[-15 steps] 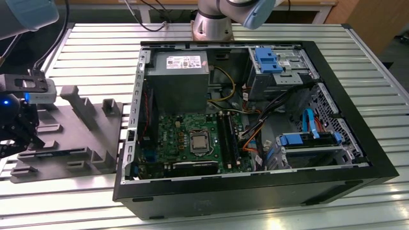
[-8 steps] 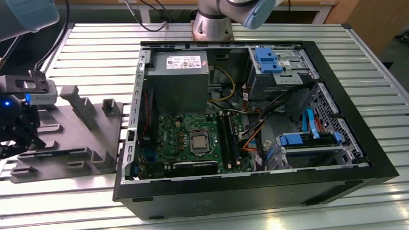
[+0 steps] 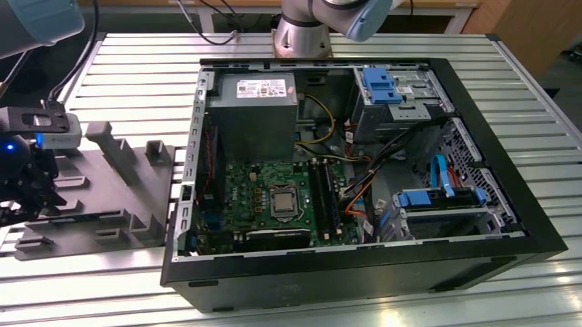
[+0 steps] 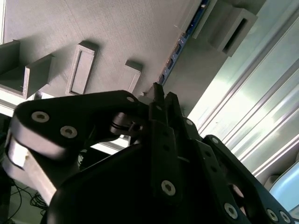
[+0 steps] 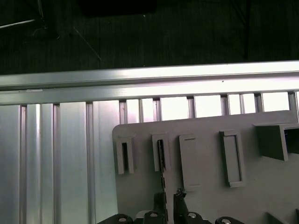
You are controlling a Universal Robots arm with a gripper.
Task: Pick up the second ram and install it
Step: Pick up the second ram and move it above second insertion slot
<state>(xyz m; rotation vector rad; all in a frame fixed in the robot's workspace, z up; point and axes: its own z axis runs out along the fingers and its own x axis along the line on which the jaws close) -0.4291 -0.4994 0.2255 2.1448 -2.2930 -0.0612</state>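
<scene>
End effector (image 5: 169,206) at second ram (image 5: 161,161)

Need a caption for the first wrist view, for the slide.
Gripper close to the second ram, which stands on edge in a slotted block of the grey tray on the slatted aluminium table.

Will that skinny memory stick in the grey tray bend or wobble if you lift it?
Probably stiff: the second ram looks like a straight, thin board standing on edge in a slot of the grey tray. Likely light, being so slim. Probably tips over if set down unsupported.
</scene>
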